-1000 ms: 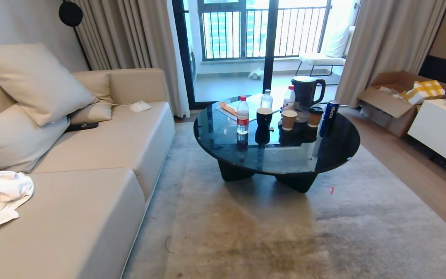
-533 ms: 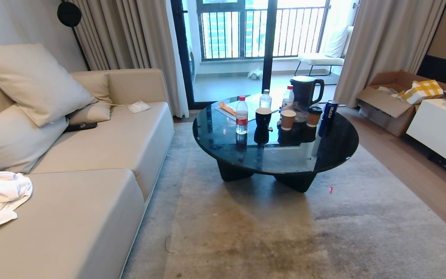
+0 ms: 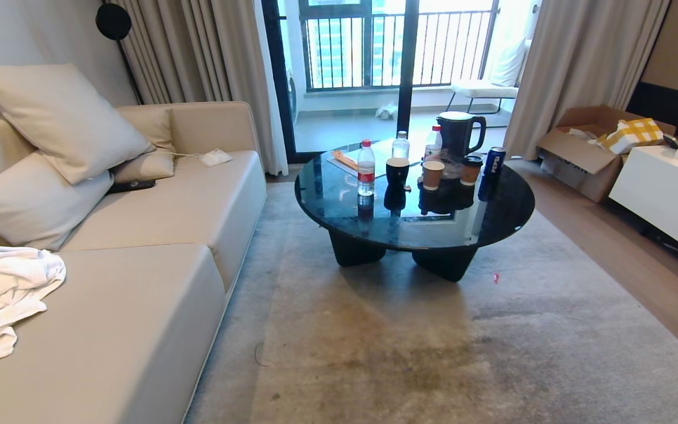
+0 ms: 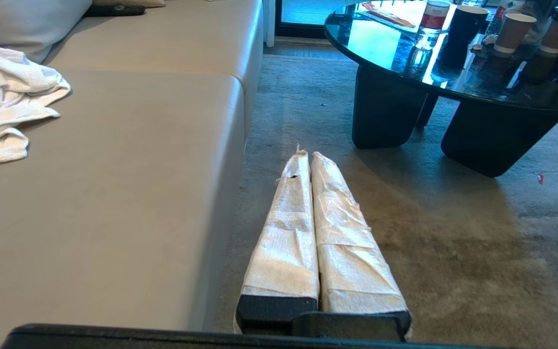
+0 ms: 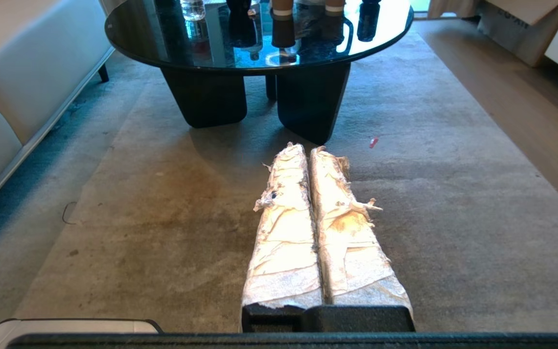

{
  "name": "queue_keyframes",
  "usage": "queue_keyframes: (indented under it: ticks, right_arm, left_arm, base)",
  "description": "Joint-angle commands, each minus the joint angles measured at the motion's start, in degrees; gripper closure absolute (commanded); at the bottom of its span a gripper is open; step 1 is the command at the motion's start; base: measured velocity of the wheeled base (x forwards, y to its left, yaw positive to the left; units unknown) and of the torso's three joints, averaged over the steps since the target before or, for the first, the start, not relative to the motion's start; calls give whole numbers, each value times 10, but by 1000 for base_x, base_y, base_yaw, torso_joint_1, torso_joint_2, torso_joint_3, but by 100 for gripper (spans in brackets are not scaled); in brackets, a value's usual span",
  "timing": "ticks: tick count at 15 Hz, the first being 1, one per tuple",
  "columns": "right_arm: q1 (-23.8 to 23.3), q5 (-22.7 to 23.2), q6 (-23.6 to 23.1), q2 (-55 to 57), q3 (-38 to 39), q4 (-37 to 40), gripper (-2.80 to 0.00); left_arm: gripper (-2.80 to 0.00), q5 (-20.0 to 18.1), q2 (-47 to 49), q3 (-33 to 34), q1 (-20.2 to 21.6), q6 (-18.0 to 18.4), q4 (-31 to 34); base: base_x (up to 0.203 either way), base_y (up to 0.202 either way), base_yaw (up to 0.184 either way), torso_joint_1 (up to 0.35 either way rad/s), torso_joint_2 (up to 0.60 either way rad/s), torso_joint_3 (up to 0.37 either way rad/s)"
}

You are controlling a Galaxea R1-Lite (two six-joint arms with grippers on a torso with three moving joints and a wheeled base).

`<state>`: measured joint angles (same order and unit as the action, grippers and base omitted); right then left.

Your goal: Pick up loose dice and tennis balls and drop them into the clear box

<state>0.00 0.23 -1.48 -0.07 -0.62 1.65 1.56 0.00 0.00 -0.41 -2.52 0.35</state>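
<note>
The dice, the tennis balls and the clear box are out of view in every frame. My left gripper (image 4: 309,155) hangs high over the carpet beside the sofa's front edge, its two white-wrapped fingers pressed together and empty. My right gripper (image 5: 307,149) is parked the same way over the rug, shut on nothing, pointing toward the legs of the round table. Neither arm shows in the head view.
A beige sofa (image 3: 156,235) with cushions and a white towel (image 3: 3,288) fills the left. A round black glass table (image 3: 415,224) holds bottles, cups, a kettle and a can. A cardboard box (image 3: 592,153) and a white cabinet (image 3: 662,200) stand at the right. A small red scrap (image 3: 496,278) lies on the grey rug (image 3: 404,353).
The whole head view has shifted: the table and sofa sit slightly higher and farther, so the camera moved. Nothing in the room itself moved and both grippers stay shut.
</note>
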Motion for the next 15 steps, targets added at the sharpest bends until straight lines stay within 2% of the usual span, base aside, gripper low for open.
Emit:
queue_keyframes:
  ticks: [1,15]
  right_arm:
    - [0,0,0,0,0,0,0]
    - [0,0,0,0,0,0,0]
  left_arm:
    - [0,-1,0,0,0,2,-1]
    - [0,-1,0,0,0,2,-1]
  base:
    - [-191,0,-1,4,7,2]
    - [-184,0,0,2,2,2]
